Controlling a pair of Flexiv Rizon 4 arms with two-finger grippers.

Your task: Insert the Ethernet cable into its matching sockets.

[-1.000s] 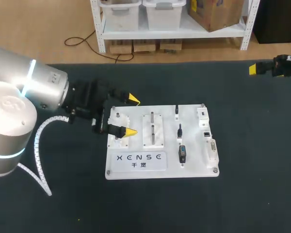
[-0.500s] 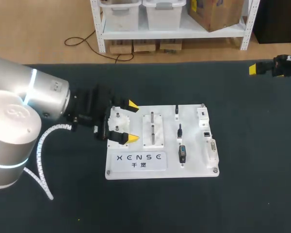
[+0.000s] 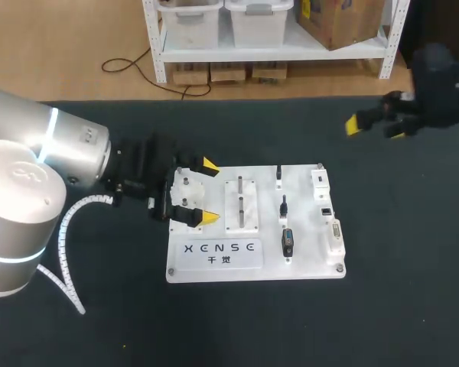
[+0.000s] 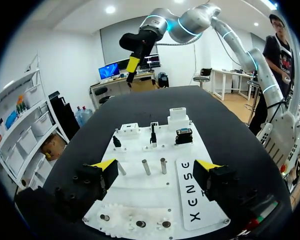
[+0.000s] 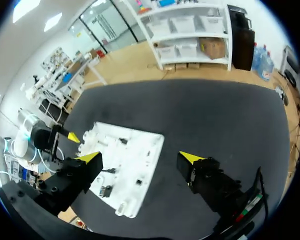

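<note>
Cable work not yet begun: the left arm (image 3: 69, 145) rests at the left edge of the white board (image 3: 310, 229) on the dark worktop (image 3: 405, 290). Its jaws are spread wide to either side of the board's gear fixture (image 3: 185, 191) and hold nothing. The right arm (image 3: 436, 99) hangs above the worktop beyond the board's far right corner, well apart from it, with its jaws likewise wide and empty. The Ethernet cable is in neither arm's grasp. It appears to be one of the small black connector pieces (image 3: 284, 205) standing in a row on the board's right half, though which one cannot be made out. The sockets (image 3: 325, 210) sit along the board's right edge; whether any already holds a plug is too small to tell. By this showing the task is at its start. The cable has yet to be picked up, carried to its sockets and pressed home, and neither pair of jaws is over the board's right half.
</note>
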